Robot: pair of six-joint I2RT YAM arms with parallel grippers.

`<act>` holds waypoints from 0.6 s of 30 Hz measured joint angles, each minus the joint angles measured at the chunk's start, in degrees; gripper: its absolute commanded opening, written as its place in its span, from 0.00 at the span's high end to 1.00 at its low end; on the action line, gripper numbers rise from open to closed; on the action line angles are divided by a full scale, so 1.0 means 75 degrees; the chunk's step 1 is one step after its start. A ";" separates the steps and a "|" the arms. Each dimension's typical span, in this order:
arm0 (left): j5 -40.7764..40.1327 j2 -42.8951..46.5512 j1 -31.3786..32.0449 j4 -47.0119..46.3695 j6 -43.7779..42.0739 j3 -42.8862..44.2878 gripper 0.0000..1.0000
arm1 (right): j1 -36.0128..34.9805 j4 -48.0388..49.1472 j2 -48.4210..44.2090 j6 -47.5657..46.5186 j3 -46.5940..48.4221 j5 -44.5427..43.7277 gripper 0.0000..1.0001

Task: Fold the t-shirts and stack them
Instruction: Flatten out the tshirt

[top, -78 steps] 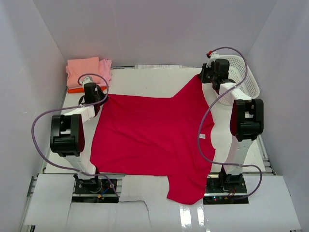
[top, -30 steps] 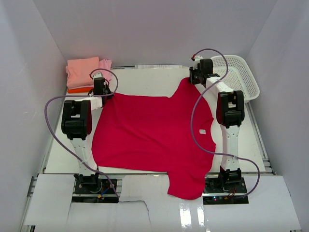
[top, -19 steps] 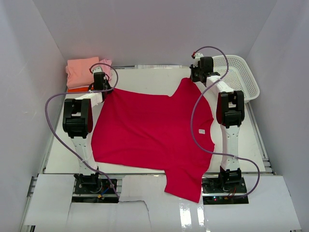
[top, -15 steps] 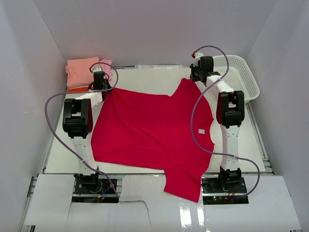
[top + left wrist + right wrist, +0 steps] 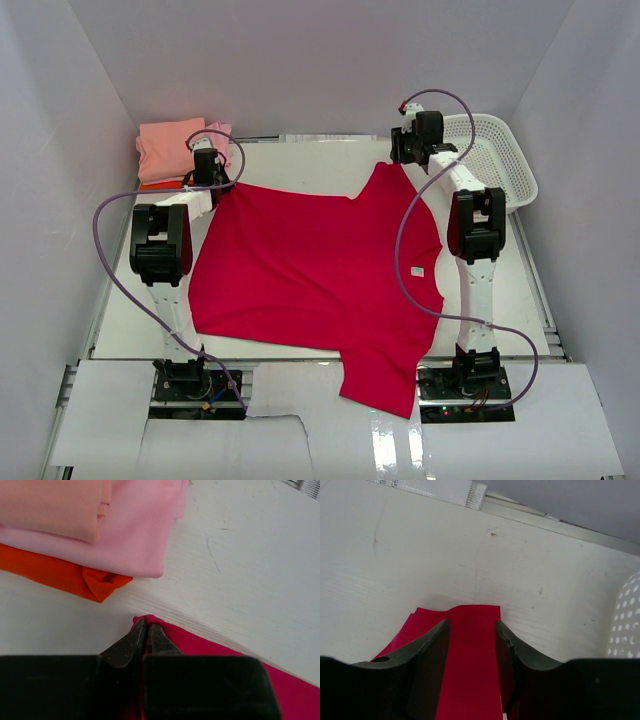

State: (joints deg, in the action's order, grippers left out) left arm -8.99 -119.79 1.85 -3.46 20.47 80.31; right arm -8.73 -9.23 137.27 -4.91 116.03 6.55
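One white tag [image 5: 418, 271] (writing unreadable) sits on the crimson t-shirt [image 5: 310, 270].

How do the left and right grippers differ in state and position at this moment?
The left gripper is pinched shut on a corner of the crimson t-shirt; the right gripper has its fingers apart, with the shirt's edge lying between them. The left gripper sits beside the folded stack, the right gripper near the white basket. Both are at the shirt's far end.

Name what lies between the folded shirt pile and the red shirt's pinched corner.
Only a bare strip of white table, shown in the left wrist view.
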 measured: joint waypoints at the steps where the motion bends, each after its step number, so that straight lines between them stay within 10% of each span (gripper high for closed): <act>1: 0.0000 0.0000 0.0000 0.0000 -0.0003 0.0000 0.89 | 0.0015 -0.0035 0.0041 0.0006 0.0122 0.0003 0.53; 18: -0.0009 0.0000 0.0023 -0.0017 -0.0003 -0.0015 1.00 | 0.0213 -0.0210 0.0618 0.0256 0.0379 -0.0047 0.54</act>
State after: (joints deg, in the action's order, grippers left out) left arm -9.06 -119.79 2.02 -3.60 20.45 80.20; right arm -7.14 -10.81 141.91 -2.98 118.87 6.20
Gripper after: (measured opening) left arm 0.118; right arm 0.462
